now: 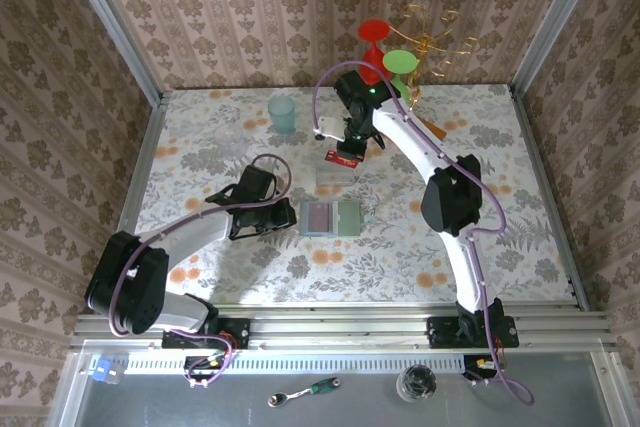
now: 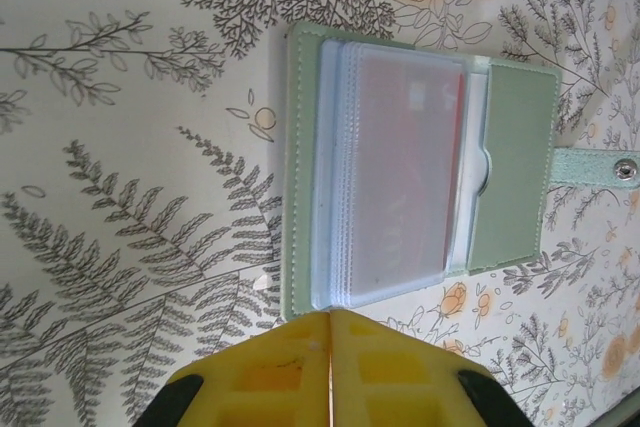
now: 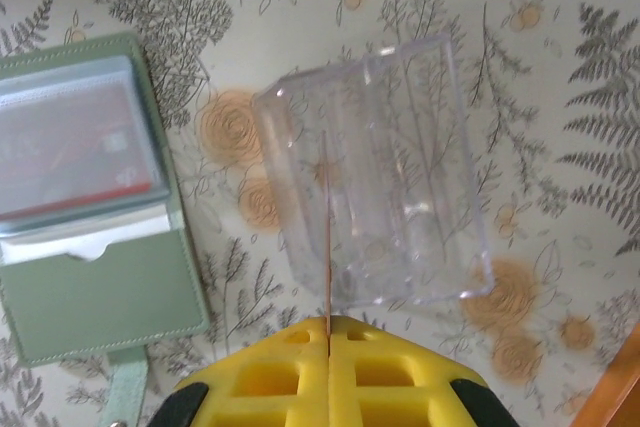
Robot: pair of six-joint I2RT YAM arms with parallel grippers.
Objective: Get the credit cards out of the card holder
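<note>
Red credit card (image 1: 343, 158), thinly pinched by the right claw (image 3: 327, 325), may slip past the clear tray (image 3: 400, 177); left claw (image 2: 329, 315) closed, empty.

Matt, stitched leather-look green on the card holder (image 2: 515, 167), glossy, hazy clear plastic for its sleeves (image 2: 400, 257), thin smooth red plastic for the credit card (image 1: 343, 157), glass-clear shiny hard plastic for the tray (image 3: 400, 177), smooth matt floral print over the table (image 2: 120, 197), matt yellow plastic on the left end effector (image 2: 328, 329).
</note>
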